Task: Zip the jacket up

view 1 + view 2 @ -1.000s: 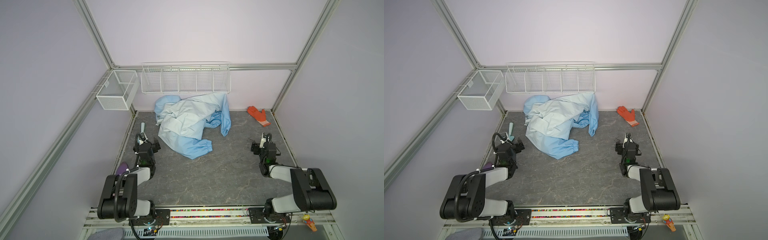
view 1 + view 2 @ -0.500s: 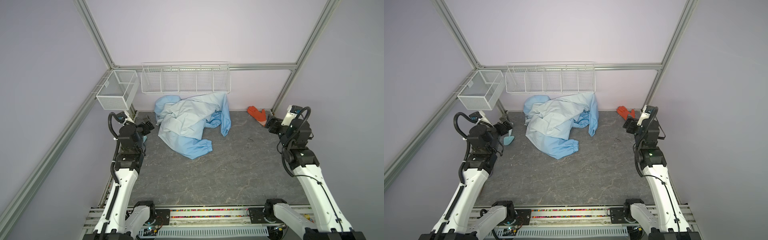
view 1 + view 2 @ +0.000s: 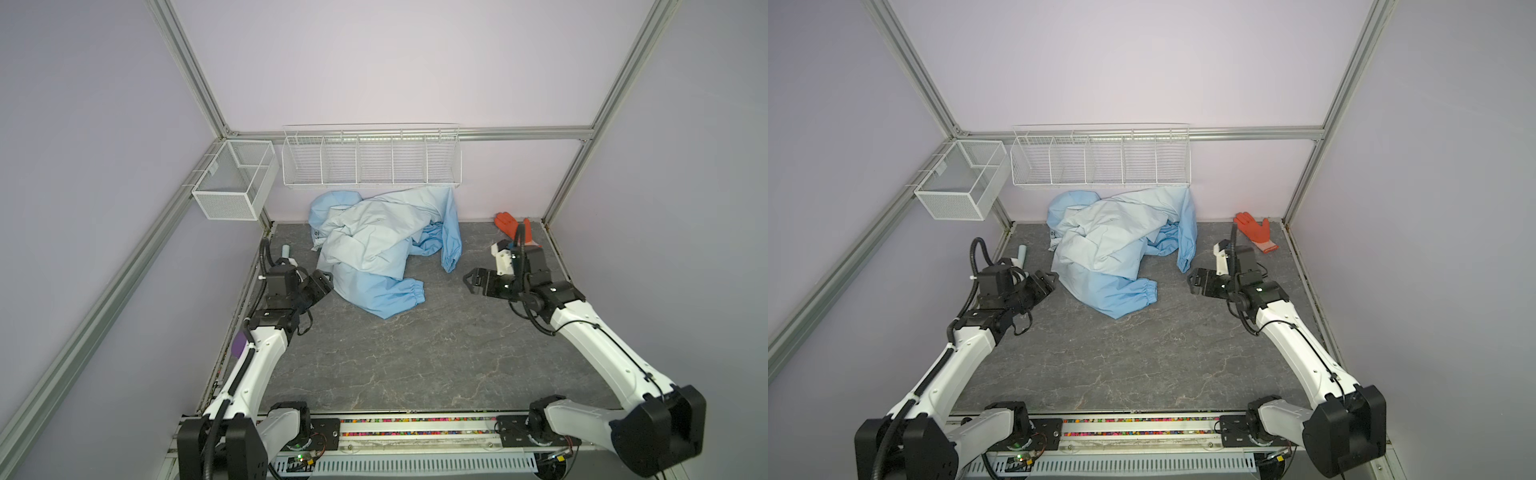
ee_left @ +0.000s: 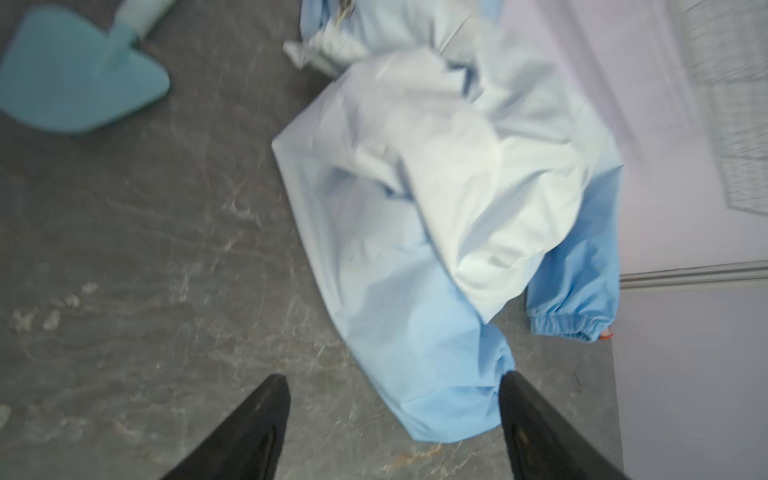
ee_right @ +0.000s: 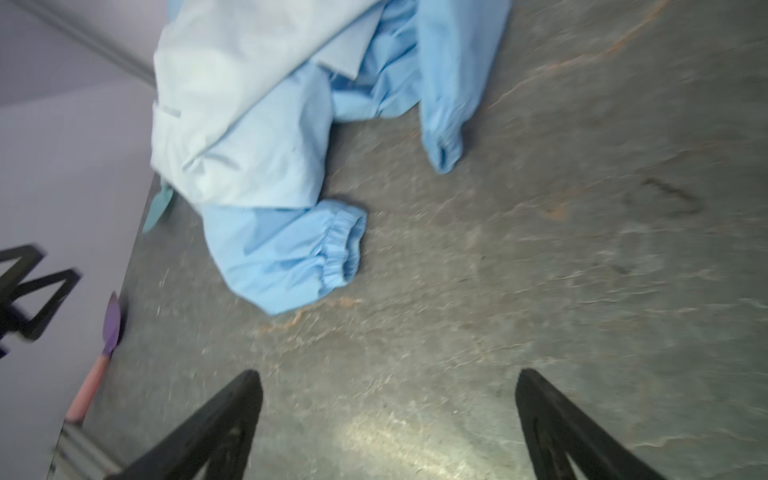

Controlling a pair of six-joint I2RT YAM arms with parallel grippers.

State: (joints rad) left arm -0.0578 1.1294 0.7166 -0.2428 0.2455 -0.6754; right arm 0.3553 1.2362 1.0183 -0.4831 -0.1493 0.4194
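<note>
1. The left gripper (image 3: 323,283) hovers just beside the heap's left edge, its jaws spread wide with nothing between them.
2. The jacket (image 3: 374,249) lies crumpled at the back of the table (image 3: 415,365), left of centre and against the back wall (image 3: 374,83). One gathered cuff (image 3: 409,293) points forward and another (image 3: 451,262) trails right. It looks thin, light and slippery (likely to bunch and slide rather than lift as one piece). I judge the hem corners or front edges the best places to pinch. The zipper cannot be picked out among the folds.
3. The right gripper (image 3: 468,283) hangs near the right cuff, apart from it, fully parted and empty.
</note>
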